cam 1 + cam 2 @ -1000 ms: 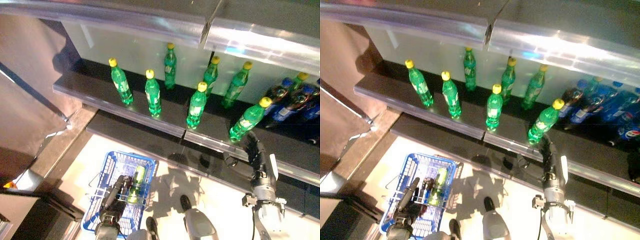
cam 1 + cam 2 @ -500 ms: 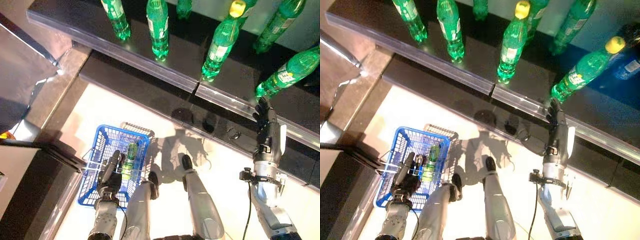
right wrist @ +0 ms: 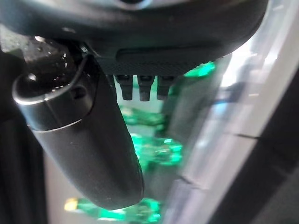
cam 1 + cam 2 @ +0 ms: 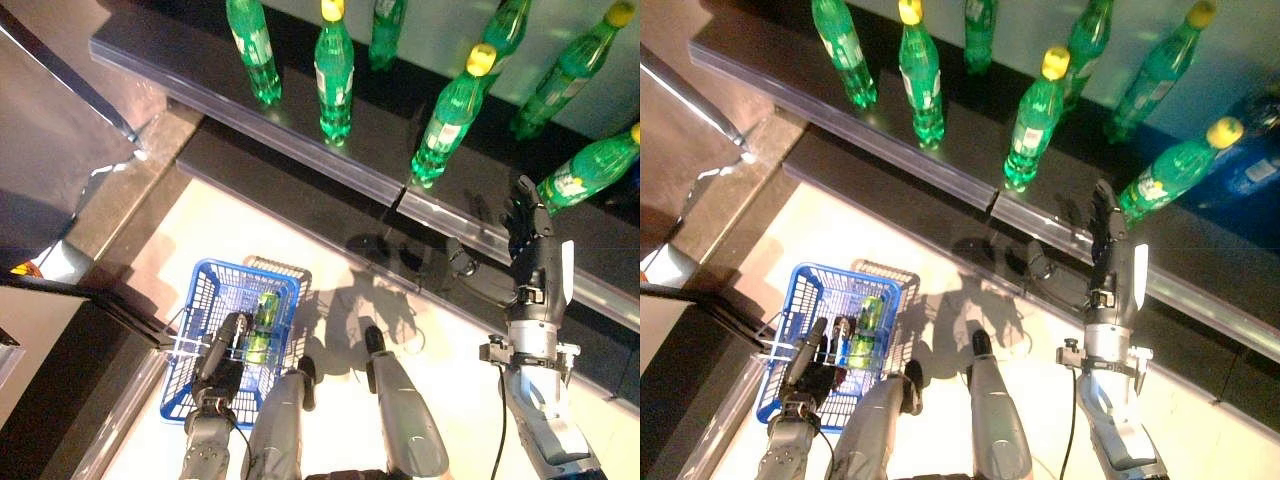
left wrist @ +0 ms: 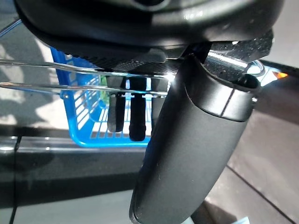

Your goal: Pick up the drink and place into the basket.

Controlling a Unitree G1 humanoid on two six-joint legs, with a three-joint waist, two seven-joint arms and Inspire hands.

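Green bottles with yellow caps (image 4: 334,75) stand on a dark shelf (image 4: 300,150). One green bottle (image 4: 585,170) leans at the shelf's right end. My right hand (image 4: 530,235) is raised at the shelf's front edge just left of that leaning bottle, fingers straight and holding nothing; its wrist view shows green bottles (image 3: 154,149) past the fingers (image 3: 140,88). My left hand (image 4: 222,352) is shut on the wire handles (image 5: 93,70) of the blue basket (image 4: 190,325), which hangs low at the left. A green drink bottle (image 4: 263,322) lies inside it.
A lower dark ledge (image 4: 300,205) runs under the shelf. Dark bottles with blue labels (image 4: 1255,165) stand at the shelf's far right. A brown counter (image 4: 60,140) and a dark rail (image 4: 90,300) stand at the left, by the pale floor (image 4: 330,270).
The camera has tilted down and then shifted, so the whole picture moved. My right hand stays raised by the leaning bottle. The blue basket still hangs at the left.
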